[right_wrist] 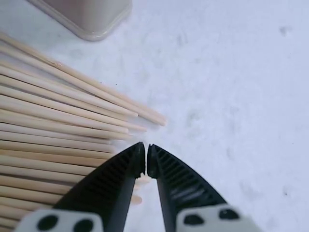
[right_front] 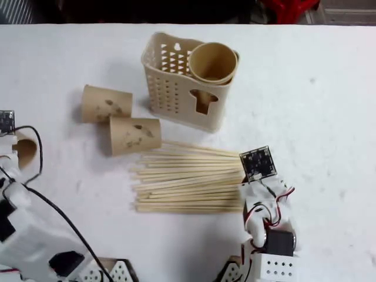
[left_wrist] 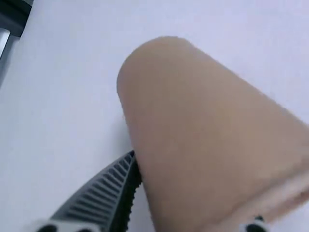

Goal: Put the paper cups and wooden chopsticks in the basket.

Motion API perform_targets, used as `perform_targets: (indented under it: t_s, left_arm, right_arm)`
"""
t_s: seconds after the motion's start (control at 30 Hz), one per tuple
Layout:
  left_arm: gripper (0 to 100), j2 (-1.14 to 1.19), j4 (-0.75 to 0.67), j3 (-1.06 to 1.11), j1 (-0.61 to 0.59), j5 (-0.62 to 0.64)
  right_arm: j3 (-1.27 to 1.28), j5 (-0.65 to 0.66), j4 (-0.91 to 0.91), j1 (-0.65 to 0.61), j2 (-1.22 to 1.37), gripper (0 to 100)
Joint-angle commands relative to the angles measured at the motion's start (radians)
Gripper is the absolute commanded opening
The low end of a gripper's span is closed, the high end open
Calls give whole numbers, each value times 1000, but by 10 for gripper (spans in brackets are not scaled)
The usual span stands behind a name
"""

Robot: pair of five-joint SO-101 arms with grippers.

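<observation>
A beige slotted basket (right_front: 176,94) stands at the table's back centre with two nested paper cups (right_front: 212,61) upright inside. Two more paper cups (right_front: 106,104) (right_front: 134,135) lie on their sides to its left. A pile of wooden chopsticks (right_front: 188,179) (right_wrist: 53,130) lies in front of the basket. At the far left edge my left gripper (right_front: 20,154) is shut on another paper cup (right_front: 26,150) (left_wrist: 207,140), one ribbed finger (left_wrist: 104,193) against its side. My right gripper (right_front: 251,176) (right_wrist: 146,153) is shut with nothing in it, just over the right ends of the chopsticks.
The white table (right_front: 317,106) has free room to the right of the basket and the chopsticks. The arms' bases and cables (right_front: 53,211) sit along the front edge.
</observation>
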Motion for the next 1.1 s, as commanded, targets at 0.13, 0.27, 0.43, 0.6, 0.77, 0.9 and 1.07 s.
perform_targets:
  t_s: [0.13, 0.27, 0.43, 0.6, 0.77, 0.9, 1.07]
  left_arm:
    - [28, -51, 92, -77, -8, 71]
    - [20, -234, 252, -77, 21, 110]
    - [20, -533, 615, -123, 111, 138]
    - [20, -751, 1031, -328, 257, 236]
    - [20, -803, 1318, -635, 501, 367]
    - [20, -757, 1485, -910, 748, 474]
    - [20, -545, 1623, -1269, 1038, 578]
  right_arm:
    - [14, 6, -39, -1, -5, 23]
    - [14, 6, -39, -1, -5, 23]
    - [14, 6, -39, 1, -5, 22]
    - [11, 6, -38, 5, -5, 20]
    - [11, 6, -36, 2, -5, 20]
    - [11, 6, -36, -1, -5, 20]
    - [41, 6, -25, 7, -5, 20]
